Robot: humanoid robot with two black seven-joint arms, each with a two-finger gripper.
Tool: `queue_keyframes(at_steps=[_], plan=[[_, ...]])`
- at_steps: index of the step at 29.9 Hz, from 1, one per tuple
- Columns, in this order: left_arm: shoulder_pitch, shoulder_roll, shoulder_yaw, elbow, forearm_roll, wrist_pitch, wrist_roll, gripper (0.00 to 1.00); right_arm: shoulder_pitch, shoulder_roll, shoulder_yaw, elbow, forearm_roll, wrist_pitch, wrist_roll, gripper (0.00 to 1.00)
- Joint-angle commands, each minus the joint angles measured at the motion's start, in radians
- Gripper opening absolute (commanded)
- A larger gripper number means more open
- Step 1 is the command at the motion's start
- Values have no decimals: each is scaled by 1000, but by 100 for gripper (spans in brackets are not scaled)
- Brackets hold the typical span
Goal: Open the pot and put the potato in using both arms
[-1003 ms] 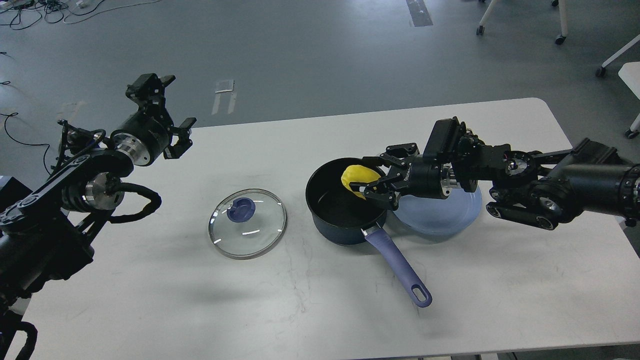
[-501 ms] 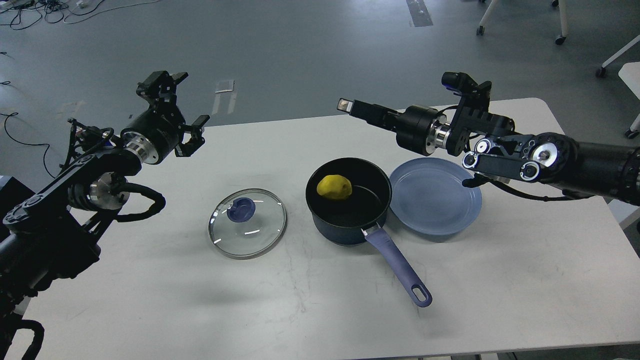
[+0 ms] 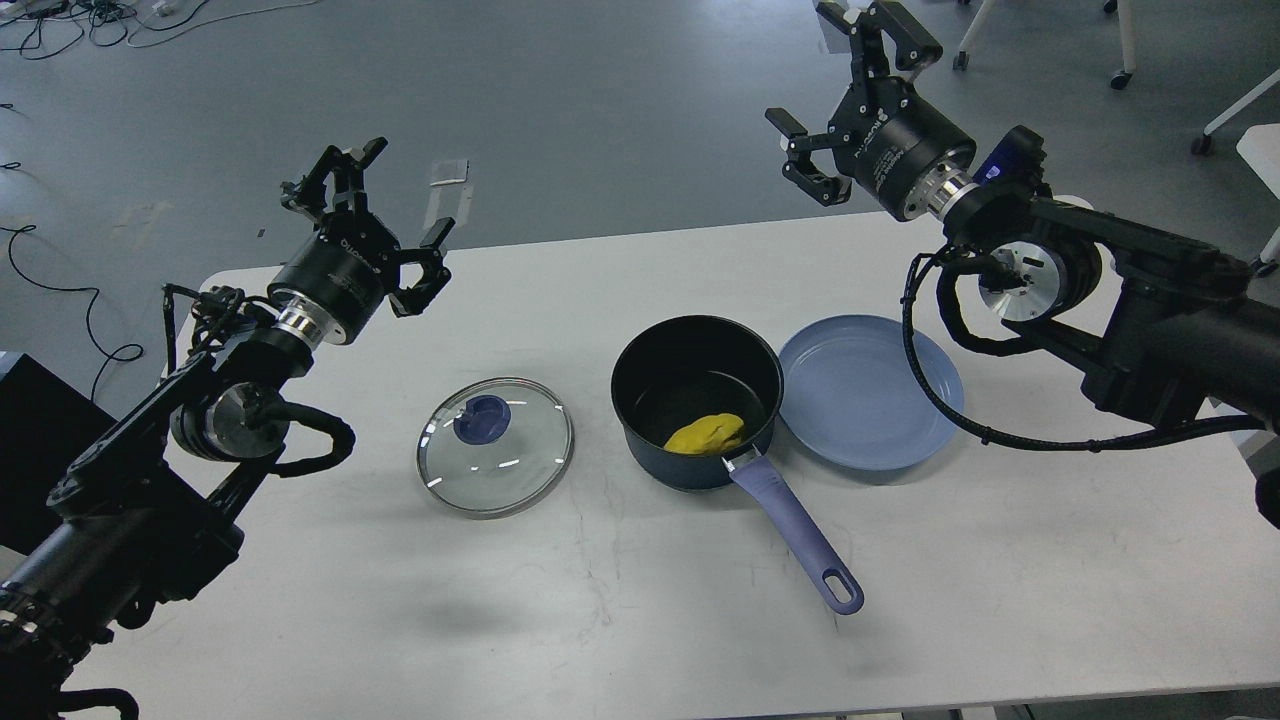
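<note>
The dark blue pot [image 3: 640, 400] stands open at the middle of the white table [image 3: 300, 620], its purple handle [image 3: 795, 535] pointing to the front right. The yellow potato [image 3: 705, 435] lies inside the pot, near the handle side. The glass lid [image 3: 495, 445] with its blue knob lies flat on the table left of the pot. My left gripper [image 3: 385, 215] is open and empty, raised above the table's far left. My right gripper [image 3: 835, 85] is open and empty, raised high above the table's far edge, behind the pot.
An empty light blue plate [image 3: 870, 405] lies touching the pot's right side. Chair legs on castors stand on the grey floor at the far right.
The right gripper let go of the potato and pulled up and back, away from the pot. The potato dropped into the pot and rolled towards the handle side. The left arm shifted slightly right.
</note>
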Motion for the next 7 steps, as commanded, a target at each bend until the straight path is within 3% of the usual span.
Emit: queue_keyframes(at_steps=[1,7], plan=[[24,-2,-10,-32,0,4,0,98,-28,0,30,0,37,-9,-55,100],[27,-31,-2,-31,1,38,13,98,-27,-3,13,8,28,-12,-50,100]])
